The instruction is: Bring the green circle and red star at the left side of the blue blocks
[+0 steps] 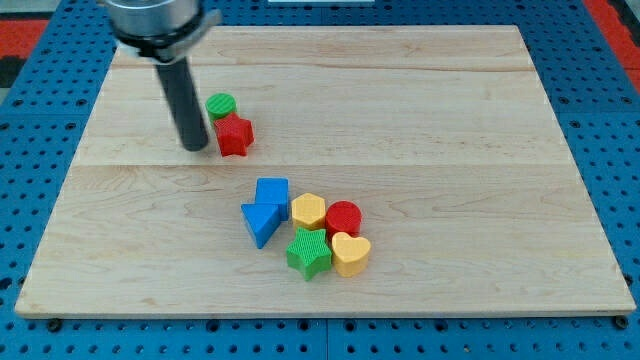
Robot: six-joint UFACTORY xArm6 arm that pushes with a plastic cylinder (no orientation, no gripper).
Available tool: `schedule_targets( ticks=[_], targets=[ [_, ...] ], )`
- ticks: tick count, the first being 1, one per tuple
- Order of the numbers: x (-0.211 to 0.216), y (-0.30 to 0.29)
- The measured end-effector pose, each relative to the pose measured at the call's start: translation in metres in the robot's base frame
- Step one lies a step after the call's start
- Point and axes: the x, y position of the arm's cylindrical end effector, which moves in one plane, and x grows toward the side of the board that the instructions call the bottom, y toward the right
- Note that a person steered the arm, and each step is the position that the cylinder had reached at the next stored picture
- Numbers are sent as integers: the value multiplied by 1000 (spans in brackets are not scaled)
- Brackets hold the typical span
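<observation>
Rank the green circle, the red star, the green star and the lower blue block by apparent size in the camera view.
1. green star
2. lower blue block
3. red star
4. green circle

The two stars look nearly alike. The green star lies nearer the view's bottom, so that order is unsure. My tip sits left of the red star.

A single camera looks down at an angle from beyond the near edge of the wooden board (420,120), facing its far edge. Nearly the whole board fits the frame, with blue pegboard (600,110) visible around it. No second view exists.
</observation>
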Motion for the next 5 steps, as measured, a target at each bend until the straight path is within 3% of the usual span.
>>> schedule_targets(
  ticks=[1,2,4,5],
  targets=[
    [-12,-45],
    [-67,-45],
    [-73,61],
    [-67,69]
  ],
)
